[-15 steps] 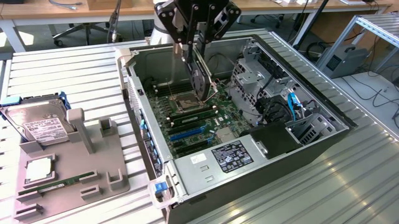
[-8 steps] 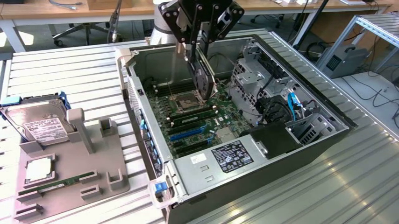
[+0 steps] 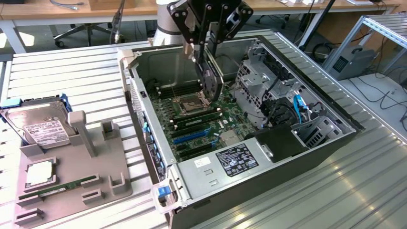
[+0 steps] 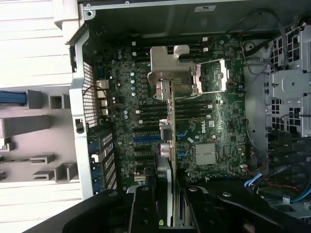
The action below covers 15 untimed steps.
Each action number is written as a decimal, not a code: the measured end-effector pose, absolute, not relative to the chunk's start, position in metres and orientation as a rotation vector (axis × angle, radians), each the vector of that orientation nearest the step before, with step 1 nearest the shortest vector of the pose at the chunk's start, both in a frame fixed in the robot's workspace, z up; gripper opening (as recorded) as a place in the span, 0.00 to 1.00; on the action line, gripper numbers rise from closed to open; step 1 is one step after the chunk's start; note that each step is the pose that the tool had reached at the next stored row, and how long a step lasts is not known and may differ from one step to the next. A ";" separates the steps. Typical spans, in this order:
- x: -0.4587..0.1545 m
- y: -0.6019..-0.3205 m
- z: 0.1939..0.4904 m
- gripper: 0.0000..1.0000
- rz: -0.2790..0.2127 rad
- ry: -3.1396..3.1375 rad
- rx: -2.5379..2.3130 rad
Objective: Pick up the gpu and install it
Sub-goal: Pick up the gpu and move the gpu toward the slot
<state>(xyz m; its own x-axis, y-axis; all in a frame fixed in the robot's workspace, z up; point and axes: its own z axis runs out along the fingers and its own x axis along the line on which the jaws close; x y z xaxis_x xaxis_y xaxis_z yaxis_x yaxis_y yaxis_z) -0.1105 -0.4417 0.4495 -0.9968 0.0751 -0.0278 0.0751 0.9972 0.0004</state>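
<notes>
The black fingers (image 4: 143, 208) are shut tight on the gpu (image 3: 211, 78), a thin flat card that stands on its edge. It hangs in the open grey metal computer case (image 3: 143, 109), over the bumpy green board (image 3: 203, 129) on the case floor. The card's silver end bracket (image 4: 169, 73) is shiny and bent.

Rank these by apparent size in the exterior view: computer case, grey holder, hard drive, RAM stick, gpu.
1. computer case
2. grey holder
3. hard drive
4. RAM stick
Unranked: gpu, seen edge-on, so its size against the hard drive is unsure.
</notes>
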 end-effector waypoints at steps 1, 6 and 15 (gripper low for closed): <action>-0.109 -0.442 0.449 0.27 -0.001 3.112 0.117; -0.105 -0.442 0.449 0.27 -0.001 3.112 0.117; -0.096 -0.442 0.449 0.27 -0.001 3.112 0.117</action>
<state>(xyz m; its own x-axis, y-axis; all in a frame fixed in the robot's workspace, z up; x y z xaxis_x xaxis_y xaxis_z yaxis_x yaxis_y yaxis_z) -0.0965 -0.4417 0.4495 -0.9968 0.0751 -0.0278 0.0751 0.9972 0.0003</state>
